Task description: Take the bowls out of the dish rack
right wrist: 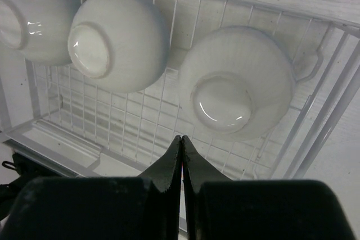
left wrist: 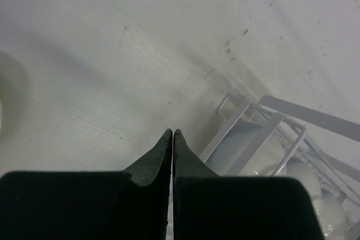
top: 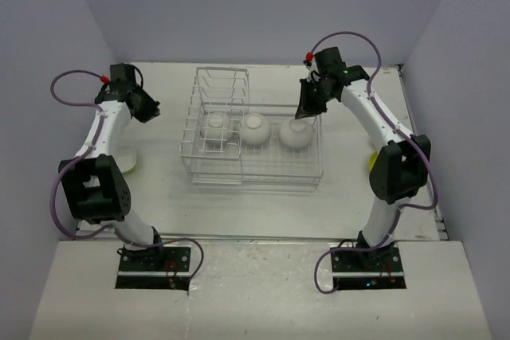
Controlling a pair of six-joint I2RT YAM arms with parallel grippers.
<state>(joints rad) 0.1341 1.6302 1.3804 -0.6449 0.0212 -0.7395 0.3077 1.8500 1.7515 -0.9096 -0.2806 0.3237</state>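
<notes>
White bowls [top: 255, 129] sit upturned in the dish rack [top: 255, 179] (draining, I'd guess); my right gripper [right wrist: 181, 139] hangs above them, pressed together and empty, left gripper [left wrist: 172, 133] likewise closed over the bench [left wrist: 112, 54].

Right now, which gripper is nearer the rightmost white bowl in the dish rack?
Right. The right gripper hovers by that bowl; the left gripper is past the rack's opposite end.
</notes>
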